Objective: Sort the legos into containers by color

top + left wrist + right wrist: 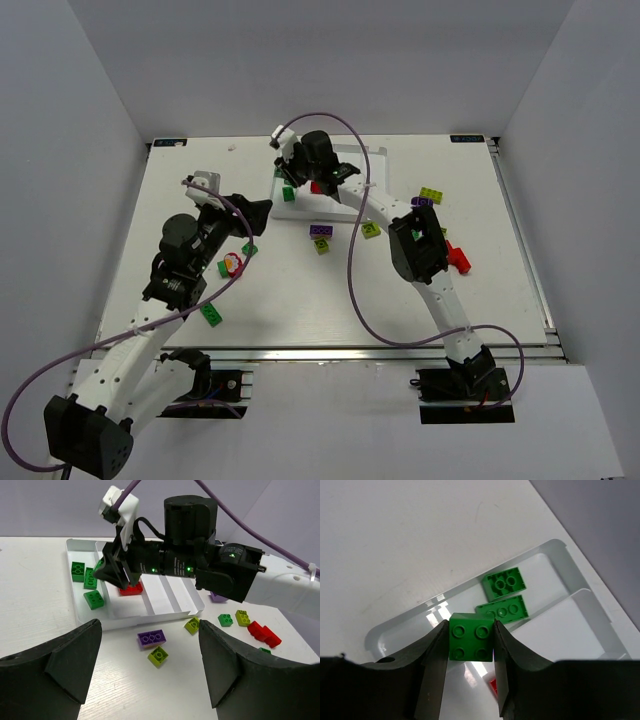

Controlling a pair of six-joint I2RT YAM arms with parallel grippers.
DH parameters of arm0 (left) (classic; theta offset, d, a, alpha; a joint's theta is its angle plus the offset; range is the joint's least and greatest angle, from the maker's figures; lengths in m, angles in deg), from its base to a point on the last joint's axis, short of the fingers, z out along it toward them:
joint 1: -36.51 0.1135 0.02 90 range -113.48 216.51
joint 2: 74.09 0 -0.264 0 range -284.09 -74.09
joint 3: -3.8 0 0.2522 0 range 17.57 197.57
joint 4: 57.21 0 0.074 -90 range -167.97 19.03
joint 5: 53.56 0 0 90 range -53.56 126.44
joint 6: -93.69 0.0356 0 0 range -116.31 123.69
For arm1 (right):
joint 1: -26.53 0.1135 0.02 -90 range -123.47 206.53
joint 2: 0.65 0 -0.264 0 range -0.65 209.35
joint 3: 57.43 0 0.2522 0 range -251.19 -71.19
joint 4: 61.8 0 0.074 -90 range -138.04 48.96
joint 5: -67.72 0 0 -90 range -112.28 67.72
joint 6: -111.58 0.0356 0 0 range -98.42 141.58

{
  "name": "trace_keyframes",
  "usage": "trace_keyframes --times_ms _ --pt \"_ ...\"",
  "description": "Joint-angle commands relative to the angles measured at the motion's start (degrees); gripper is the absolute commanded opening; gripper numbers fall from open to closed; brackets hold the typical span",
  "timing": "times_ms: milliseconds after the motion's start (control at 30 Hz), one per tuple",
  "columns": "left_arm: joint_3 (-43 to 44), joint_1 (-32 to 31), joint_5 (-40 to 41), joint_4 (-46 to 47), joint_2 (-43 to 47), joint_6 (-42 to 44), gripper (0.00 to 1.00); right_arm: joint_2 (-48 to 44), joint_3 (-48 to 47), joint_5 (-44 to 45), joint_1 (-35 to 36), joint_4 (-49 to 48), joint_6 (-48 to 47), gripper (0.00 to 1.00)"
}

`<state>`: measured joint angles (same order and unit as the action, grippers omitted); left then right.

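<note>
One square green brick (471, 636) sat pinched between the right gripper's (117, 572) narrowed fingers, studs toward the wrist camera. It was directly over the tray's (165, 616) end compartment, where other green bricks (505, 584) lay. The left gripper (150, 655) hung wide and empty off the tray's near side. The brick's height above the tray floor was unclear.

Overhead from behind, wrist views close, all sharing tray (170, 597)

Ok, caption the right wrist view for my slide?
Right gripper holds a green brick over the end compartment of the white tray, where other green bricks lie.
</note>
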<state>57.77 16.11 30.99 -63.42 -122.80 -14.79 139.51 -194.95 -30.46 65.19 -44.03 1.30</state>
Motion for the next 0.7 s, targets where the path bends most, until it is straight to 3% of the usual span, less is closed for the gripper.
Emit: trace_keyframes --times_ms 0,33,100,233,433,667 --pt "-0.04 0.19 -1.14 0.01 0.02 0.29 0.87 1.34 -4.03 0.36 -1.21 -5.15 1.2 0.28" --pt "0.05 0.19 -1.14 -0.08 -0.07 0.29 0.88 1.78 -4.72 0.19 -1.47 -5.33 1.11 0.36" --pt "0.05 0.19 -1.14 -0.17 -0.42 0.46 0.88 2.84 -5.26 -0.51 -1.91 -5.42 1.11 0.44" --pt "0.05 0.19 -0.96 -0.26 -0.86 0.46 0.88 3.63 -6.22 -2.27 -2.18 -5.15 1.29 0.47" --pt "0.05 0.19 -0.26 -0.61 -1.3 0.73 0.88 4.16 -6.93 -3.77 -2.09 -5.24 2.78 0.44" --pt "0.05 0.19 0.79 -1.13 -2.09 1.69 0.9 4.16 -7.9 -2.45 -2.44 -2.1 2.87 0.58"
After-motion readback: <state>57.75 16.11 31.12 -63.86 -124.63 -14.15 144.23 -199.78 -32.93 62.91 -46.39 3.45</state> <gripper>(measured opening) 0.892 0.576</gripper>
